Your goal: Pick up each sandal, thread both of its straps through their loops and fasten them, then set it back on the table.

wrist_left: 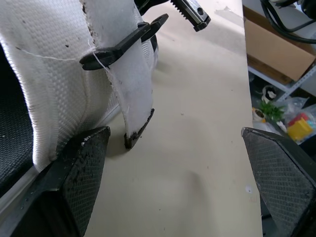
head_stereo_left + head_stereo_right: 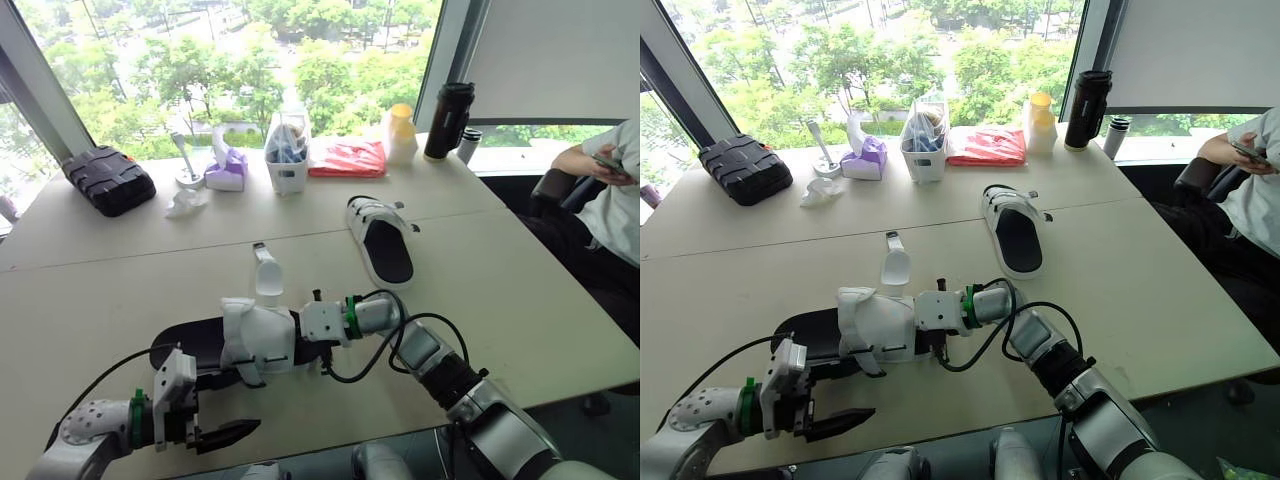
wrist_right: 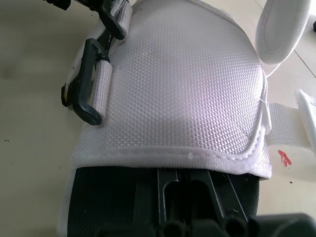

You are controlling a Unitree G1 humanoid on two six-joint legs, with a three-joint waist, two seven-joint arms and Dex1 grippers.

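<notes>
Two sandals lie on the counter (image 2: 520, 290). The near sandal (image 2: 255, 340), with its white upper and black footbed, lies flat between the two grippers. The far sandal (image 2: 380, 240) rests flat and well apart, toward the window.

The near sandal shows two straps. One strap (image 2: 267, 272) sticks up free above the upper. The other strap (image 1: 133, 94) passes under a black loop (image 1: 116, 49), and its tip touches the counter. The right wrist view shows two black loops (image 3: 91, 91) along the edge of the upper.

The left gripper (image 2: 225, 435) hovers just beside the near sandal, its two fingers (image 1: 81, 163) spread wide and holding nothing. The right gripper (image 2: 303, 350) is pushed up against the sandal's open end, and I cannot tell whether it is gripping.

Along the window stand one black case (image 2: 108, 180), one purple tissue pack (image 2: 227, 170), one white tub (image 2: 287, 160), one red pouch (image 2: 348, 158), one yellow-capped bottle (image 2: 400, 135) and one black flask (image 2: 448, 120). One person (image 2: 610, 190) sits at the right end.
</notes>
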